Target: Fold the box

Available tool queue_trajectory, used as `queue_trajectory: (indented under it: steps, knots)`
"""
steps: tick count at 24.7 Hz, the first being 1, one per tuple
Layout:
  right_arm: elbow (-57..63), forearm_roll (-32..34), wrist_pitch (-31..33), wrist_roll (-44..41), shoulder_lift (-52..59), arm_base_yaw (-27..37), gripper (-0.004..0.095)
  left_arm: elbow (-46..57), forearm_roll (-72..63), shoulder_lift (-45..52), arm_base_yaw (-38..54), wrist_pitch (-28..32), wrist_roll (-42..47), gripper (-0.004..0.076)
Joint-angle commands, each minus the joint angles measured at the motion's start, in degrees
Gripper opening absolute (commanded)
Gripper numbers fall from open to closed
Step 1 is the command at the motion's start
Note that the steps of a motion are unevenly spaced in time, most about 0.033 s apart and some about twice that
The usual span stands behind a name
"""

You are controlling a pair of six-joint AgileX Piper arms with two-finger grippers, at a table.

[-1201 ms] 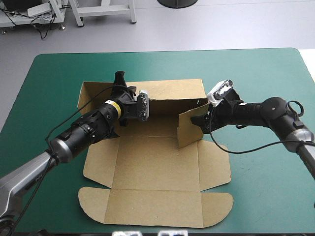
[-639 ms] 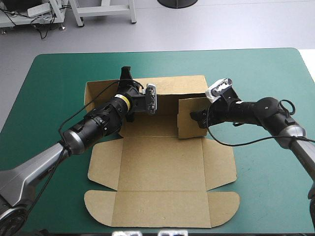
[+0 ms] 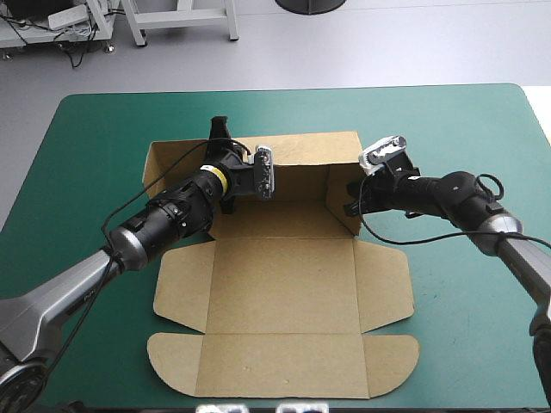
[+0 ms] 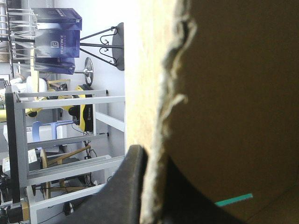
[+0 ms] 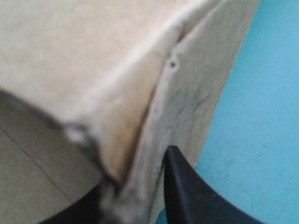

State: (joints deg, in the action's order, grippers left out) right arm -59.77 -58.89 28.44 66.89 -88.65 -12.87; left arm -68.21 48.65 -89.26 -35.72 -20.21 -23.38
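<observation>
Bright, even light falls from above on the table (image 3: 95,138); the arms (image 3: 164,224) throw only soft, faint shadows on the box (image 3: 284,292); its raised back wall shades the floor just beneath; in the left wrist view the box's inner face is dark against a bright room; in the right wrist view the box is pale and strongly lit, with a dark shadow under the flap.

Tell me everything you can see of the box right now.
The box is one cut sheet of brown board, partly formed, on the teal-green cover. Its base, two side flaps and the near panel with rounded flaps lie flat. The far wall stands up, with the left gripper shut on its upper edge. At the right, a short end flap stands upright, the right gripper closing on it.
</observation>
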Motion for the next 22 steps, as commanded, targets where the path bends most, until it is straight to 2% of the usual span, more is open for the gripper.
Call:
queue_trajectory:
  steps: [1,5,6,11,14,17,22]
  knots:
    - [-1.7,-4.0,7.4,-0.1,1.9,-1.1,-0.0019,-0.2,-5.9,0.9,-1.6,1.1,1.0,0.0034]
    - [-1.7,-4.0,7.4,-1.3,1.9,-1.1,-0.002,-0.2,-6.0,3.7,-3.2,-0.1,1.0,0.0172]
    - [-1.7,-4.0,7.3,-1.8,1.9,-1.1,-0.002,-0.2,-6.6,5.3,-4.0,-0.1,1.0,0.0258]
    - [-1.7,-4.0,6.4,-2.8,1.9,-1.1,-0.0018,0.0,-8.9,9.0,-7.5,-2.4,1.0,0.0461]
    - [-1.7,-4.0,5.0,-3.8,1.9,-1.1,-0.0019,0.0,-9.0,9.6,-10.2,-6.9,1.0,0.0491]
    - [-1.7,-3.8,4.7,-3.8,1.9,-1.1,-0.002,0.0,-10.6,10.9,-16.3,-15.2,1.0,0.0491]
    - [-1.7,-3.0,4.6,-4.5,1.9,-1.1,-0.0018,0.0,-11.0,14.3,-21.9,-18.3,2.4,0.0491]
